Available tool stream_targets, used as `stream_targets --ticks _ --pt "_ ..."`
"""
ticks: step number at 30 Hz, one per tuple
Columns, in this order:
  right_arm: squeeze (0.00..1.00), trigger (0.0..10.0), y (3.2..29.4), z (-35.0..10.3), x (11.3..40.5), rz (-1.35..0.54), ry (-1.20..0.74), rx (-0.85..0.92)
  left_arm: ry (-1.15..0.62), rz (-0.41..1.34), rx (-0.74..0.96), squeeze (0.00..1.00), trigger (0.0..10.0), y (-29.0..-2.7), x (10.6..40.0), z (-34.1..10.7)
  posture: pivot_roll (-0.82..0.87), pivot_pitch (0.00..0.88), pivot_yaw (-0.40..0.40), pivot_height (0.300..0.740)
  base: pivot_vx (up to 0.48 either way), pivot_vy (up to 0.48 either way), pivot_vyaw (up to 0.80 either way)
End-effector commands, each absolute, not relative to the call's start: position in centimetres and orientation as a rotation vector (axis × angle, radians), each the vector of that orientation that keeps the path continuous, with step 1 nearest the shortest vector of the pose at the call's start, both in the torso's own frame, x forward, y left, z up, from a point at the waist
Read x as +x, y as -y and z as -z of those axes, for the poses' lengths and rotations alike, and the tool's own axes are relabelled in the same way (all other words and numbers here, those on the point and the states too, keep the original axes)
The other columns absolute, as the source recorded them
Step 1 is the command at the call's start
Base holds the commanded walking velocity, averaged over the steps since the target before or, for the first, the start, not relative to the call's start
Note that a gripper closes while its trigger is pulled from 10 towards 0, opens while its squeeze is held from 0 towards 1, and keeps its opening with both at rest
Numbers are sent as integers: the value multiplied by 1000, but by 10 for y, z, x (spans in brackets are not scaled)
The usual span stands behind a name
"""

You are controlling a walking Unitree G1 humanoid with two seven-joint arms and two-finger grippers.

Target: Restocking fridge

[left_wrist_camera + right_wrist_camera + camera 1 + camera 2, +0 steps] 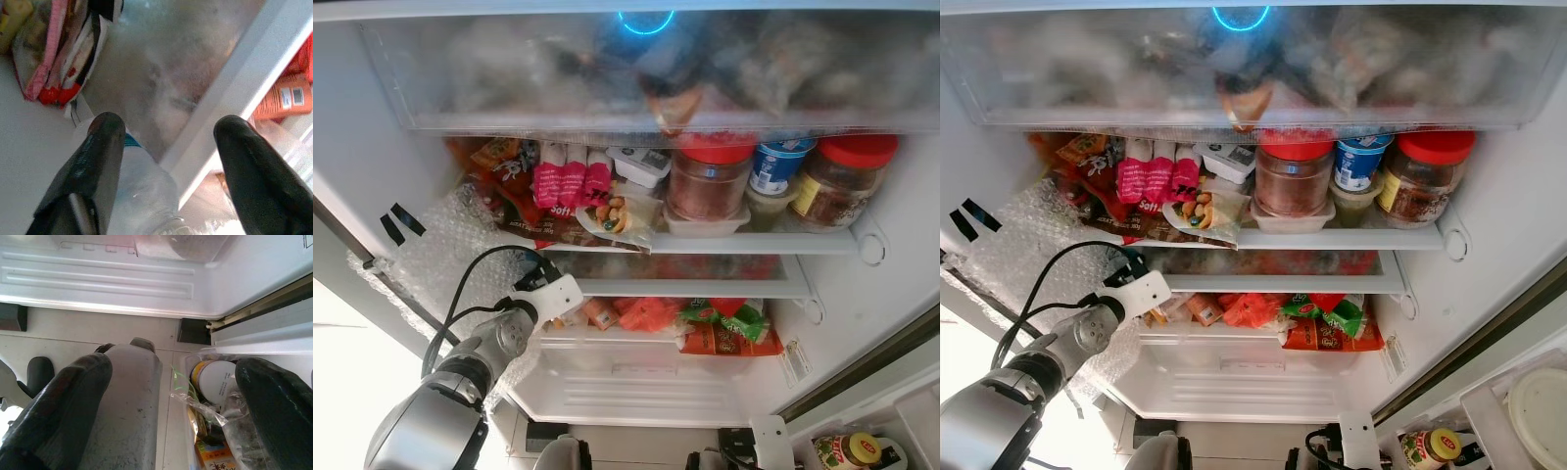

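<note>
Left hand (166,142): I've got it inside the fridge (862,323) at the middle shelf (230,93), fingers wide, a clear bottle (142,191) between them, not gripped.
Right hand (171,382): low, spread, empty, idle.

The open fridge (1489,211) stands ahead, its top drawer (1253,69) frosted and blurred. On the shelf (1351,238) below stand two red-lidded jars (1293,176), one at the middle and one at the right (1425,176), with a blue-and-white pot (1361,162) between them. To their left lie pink packets (1157,178) and a snack bag (1203,211). The lower shelf holds orange and green packets (1327,323). The left arm (1058,357) reaches in from the near left, its white wrist block (1141,292) beside bubble wrap (1023,250) on the left wall. At the near right stands a yellow-lidded jar (1425,448).
</note>
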State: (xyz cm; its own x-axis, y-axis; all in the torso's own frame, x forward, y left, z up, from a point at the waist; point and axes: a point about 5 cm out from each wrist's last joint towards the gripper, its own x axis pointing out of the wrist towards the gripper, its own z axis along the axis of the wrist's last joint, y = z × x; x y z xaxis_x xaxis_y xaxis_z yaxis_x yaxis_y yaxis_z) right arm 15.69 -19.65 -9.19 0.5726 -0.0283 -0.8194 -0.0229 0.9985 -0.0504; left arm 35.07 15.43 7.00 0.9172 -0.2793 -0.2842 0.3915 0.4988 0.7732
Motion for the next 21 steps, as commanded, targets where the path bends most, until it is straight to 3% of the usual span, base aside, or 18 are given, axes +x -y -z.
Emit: stream_targets --ticks 1,7,8,9,11,17,21 --pt "0 10000 191 109 116 -3 -1125 -40 -113 392 944 1000 10000 -156 355 -76 -6 109 28 655 0 0 0" --pt "0 10000 194 109 115 -4 -1129 -44 -140 501 694 1000 10000 -144 351 -76 5 110 27 655 0 0 0" --pt "0 10000 194 109 115 -3 -1128 -43 -159 508 492 800 10000 -142 349 -74 3 108 29 655 0 0 0" --pt "0 10000 194 109 115 -3 -1128 -42 -162 512 435 0 10000 -142 348 -73 3 108 29 655 0 0 0" --pt "0 10000 193 108 115 -7 -1126 -42 -159 569 330 0 10000 -137 341 -69 5 110 30 655 0 0 0" --pt "0 10000 192 108 116 -12 -1126 -43 -126 599 313 0 10000 -136 339 -70 15 112 26 655 0 0 0" --pt "0 10000 189 109 116 -21 -1130 -46 -83 548 194 0 10000 -141 339 -75 23 109 31 655 0 0 0"
